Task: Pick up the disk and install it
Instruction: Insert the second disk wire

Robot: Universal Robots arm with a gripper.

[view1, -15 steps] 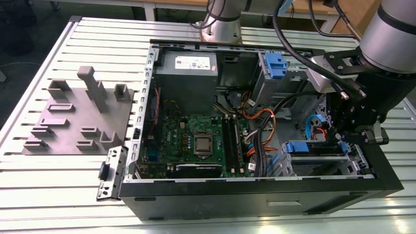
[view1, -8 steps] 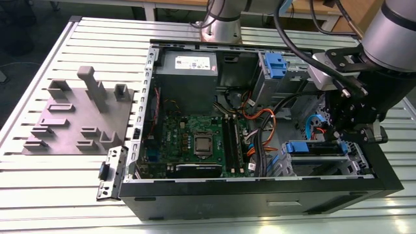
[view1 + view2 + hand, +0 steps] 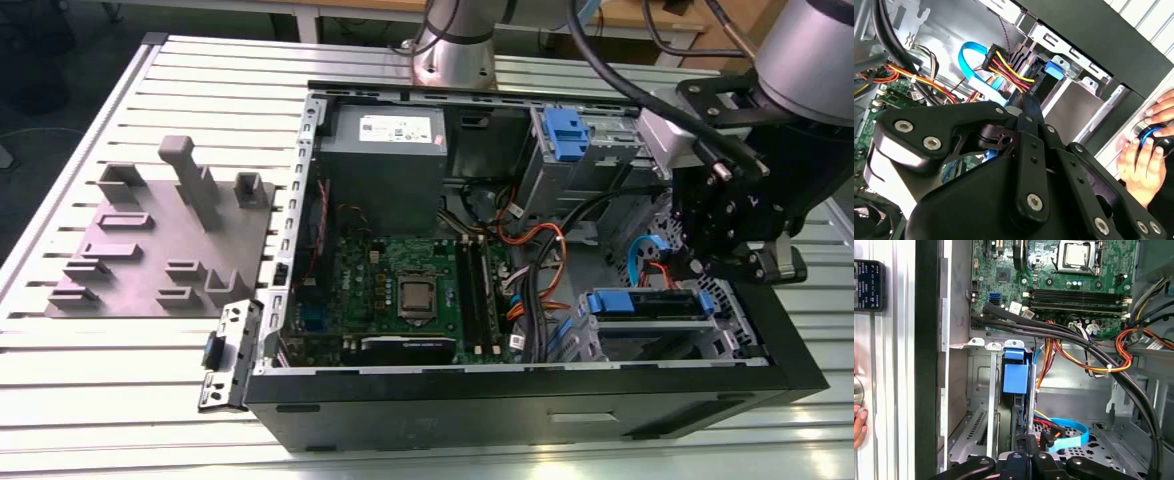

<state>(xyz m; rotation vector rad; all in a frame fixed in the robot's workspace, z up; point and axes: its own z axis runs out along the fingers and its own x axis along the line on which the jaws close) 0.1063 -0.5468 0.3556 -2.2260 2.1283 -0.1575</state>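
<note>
Going from the exterior view's left, we note a grey fixture plate [image 3: 154, 240] lying on the slatted table [image 3: 80, 400], well apart from the work. Next comes the open computer case [image 3: 534, 400], lying on its side so its interior faces up for access; the motherboard [image 3: 400, 290] and the power-supply box [image 3: 384, 150] sit inside.

Toward the exterior view's right, the disk [image 3: 650, 305] sits in the drive cage [image 3: 661, 335], its blue bracket uppermost; we judge it seated or nearly so.

The gripper [image 3: 707, 262] hangs just above that bay. Its fingers are closed.

Obstructions: red, orange and blue cables [image 3: 534, 240] crowd the space beside the cage. In the second wrist view, a person's hand [image 3: 1144, 155] rests outside the case wall.
</note>
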